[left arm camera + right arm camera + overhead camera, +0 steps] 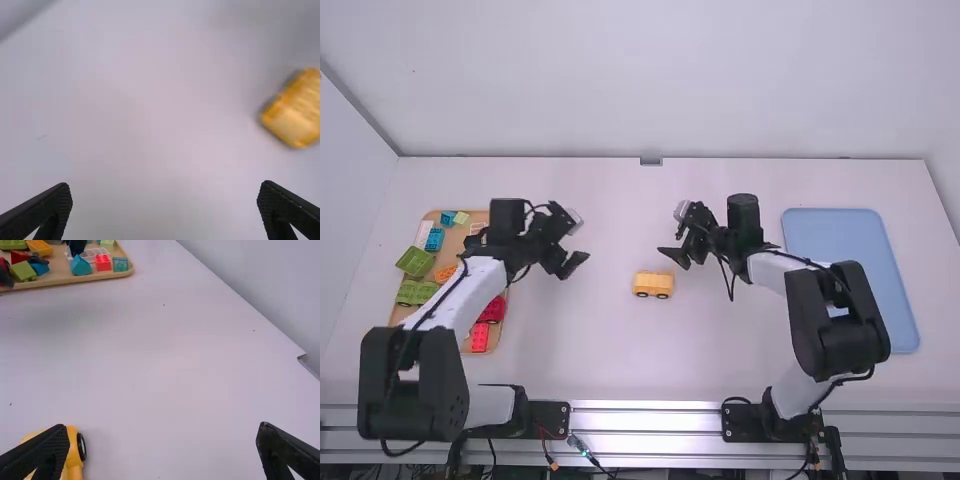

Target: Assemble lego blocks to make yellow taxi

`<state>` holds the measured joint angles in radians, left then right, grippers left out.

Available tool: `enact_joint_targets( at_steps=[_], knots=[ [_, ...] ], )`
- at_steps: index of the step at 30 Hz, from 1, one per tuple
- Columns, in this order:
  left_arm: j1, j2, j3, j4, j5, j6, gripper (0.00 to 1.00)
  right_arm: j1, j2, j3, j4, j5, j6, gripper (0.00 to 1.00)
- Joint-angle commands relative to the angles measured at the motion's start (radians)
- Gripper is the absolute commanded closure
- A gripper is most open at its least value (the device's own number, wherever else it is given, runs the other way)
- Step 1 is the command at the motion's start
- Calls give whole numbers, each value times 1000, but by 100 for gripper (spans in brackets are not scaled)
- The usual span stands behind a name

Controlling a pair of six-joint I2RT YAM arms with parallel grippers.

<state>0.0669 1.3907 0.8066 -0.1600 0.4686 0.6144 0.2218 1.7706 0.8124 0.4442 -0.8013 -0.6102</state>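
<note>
The white table (570, 340) carries a brown tray (59, 270) toward its left side, a flat blue tray (840, 230) toward its right, and a yellow car (653, 285) between them, well apart from both.

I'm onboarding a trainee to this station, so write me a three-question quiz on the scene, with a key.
1. True or false: the left gripper and the right gripper are both open.

2. Which is closest to the yellow car base? A) left gripper; B) right gripper; C) wooden tray.

3. Fill in the colour: the flat tray on the right arm's side is ____.

Key: 1 true; 2 B; 3 blue.
</note>
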Motion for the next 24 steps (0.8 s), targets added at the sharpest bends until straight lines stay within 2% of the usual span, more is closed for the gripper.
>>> enact_joint_targets(
  at_steps=[1,4,7,10,11,14,18,20,21,24],
  knots=[
    [72,-55,-3,10,-151,-265,1,2,-5,13,13,-5,2,1],
    [159,-78,-3,58,-310,-675,1,1,-5,13,26,-5,0,1],
    [220,-78,13,22,-383,-816,1,2,-5,14,28,-5,0,1],
    [288,-44,109,-148,-375,-924,0,1,-5,12,47,-5,1,1],
    [290,-41,115,-157,-377,-925,1,1,-5,12,47,-5,1,1],
    [337,57,287,-361,-455,-1013,1,1,-5,14,50,-5,0,1],
    [368,168,449,-533,-547,-1107,1,1,-5,14,50,-5,1,1],
    [387,246,547,-630,-569,-1170,1,1,-5,13,50,-5,1,1],
    [409,330,642,-715,-573,-1212,1,2,-5,13,50,-5,1,1],
    [439,439,752,-787,-586,-1236,1,1,-5,13,50,-4,3,1]
  ],
)
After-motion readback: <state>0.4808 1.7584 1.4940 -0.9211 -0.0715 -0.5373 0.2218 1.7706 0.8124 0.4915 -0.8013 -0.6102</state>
